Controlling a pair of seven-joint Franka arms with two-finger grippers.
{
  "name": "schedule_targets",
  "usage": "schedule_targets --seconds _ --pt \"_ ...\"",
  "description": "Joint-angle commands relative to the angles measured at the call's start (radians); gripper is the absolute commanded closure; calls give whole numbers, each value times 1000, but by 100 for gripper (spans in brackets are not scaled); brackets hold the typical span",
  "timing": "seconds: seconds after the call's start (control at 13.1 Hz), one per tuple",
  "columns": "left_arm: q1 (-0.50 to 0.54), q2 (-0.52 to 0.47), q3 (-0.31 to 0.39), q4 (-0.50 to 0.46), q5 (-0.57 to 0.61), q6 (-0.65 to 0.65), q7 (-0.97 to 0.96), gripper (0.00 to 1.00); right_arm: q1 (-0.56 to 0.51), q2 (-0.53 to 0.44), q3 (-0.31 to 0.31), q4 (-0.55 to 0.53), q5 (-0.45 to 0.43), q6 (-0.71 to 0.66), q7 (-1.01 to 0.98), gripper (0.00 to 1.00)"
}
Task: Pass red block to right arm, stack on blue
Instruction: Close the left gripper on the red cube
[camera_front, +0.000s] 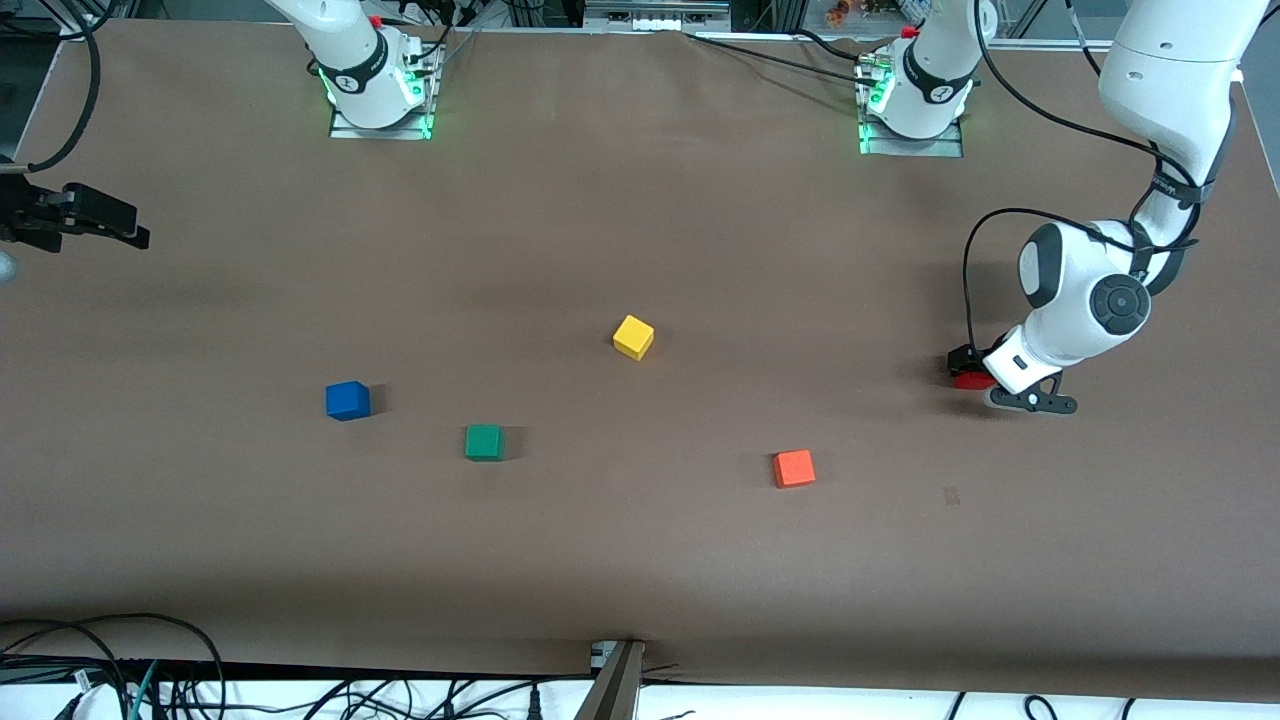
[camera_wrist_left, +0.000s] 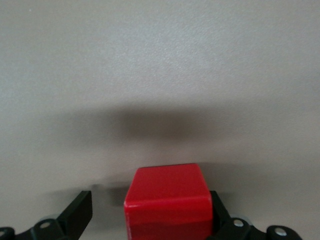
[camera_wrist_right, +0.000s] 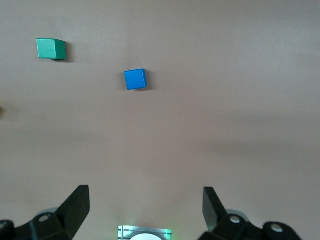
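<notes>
Brown, matte table (camera_front: 640, 200) seen from the high front camera, with five small cubes and two white jointed arms.

The red block (camera_front: 972, 380) is seen resting on the table toward the left arm's end, well apart from the other cubes. It is a plain, smooth cube with slightly rounded edges; no long axis can be given, since all faces are alike. In the left wrist view the red block (camera_wrist_left: 169, 202) is shown flat on the surface, one face turned squarely toward the wrist camera and its top face level.

The left gripper (camera_front: 985, 385) is shown lowered to the table around the red block, fingers spread apart. One black finger (camera_wrist_left: 218, 212) stands just beside or against a side of the block; which cannot be told. The other finger (camera_wrist_left: 79, 212) is kept clear of it, with bare table between. The block is not clamped.

The blue cube (camera_front: 347, 400) is shown on the table toward the right arm's end, edges turned slightly askew to the table's edge. The green cube (camera_front: 484, 442) lies beside it, nearer to the front camera. The yellow cube (camera_front: 633, 337) lies mid-table, rotated; the orange cube (camera_front: 793, 468) lies nearest the front camera.

The right gripper (camera_wrist_right: 146, 207) is held raised above the table at the right arm's end, waiting, its fingers wide apart and empty.
</notes>
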Motion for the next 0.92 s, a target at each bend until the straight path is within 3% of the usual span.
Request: schedule_targets --seconds 0.0,0.08,0.23,0.38,0.61,0.84 --pt "4 -21 -6 -19 24 11 -9 0 1 10 0 26 3 -8 -7 0" --pt "4 -21 -6 -18 24 9 -9 3 2 10 2 26 3 -8 -7 0" --pt "4 -23 -7 -18 24 9 -9 46 4 10 3 26 6 -9 -6 0" --pt "4 -28 -9 -18 24 2 -6 72 4 13 3 26 5 -9 -6 0" --pt "-7 -51 -18 -1 21 -72 -5 96 4 13 5 26 0 -8 -6 0" --pt "-7 -86 -70 89 7 -229 1 98 2 30 5 19 -20 -13 -7 0"
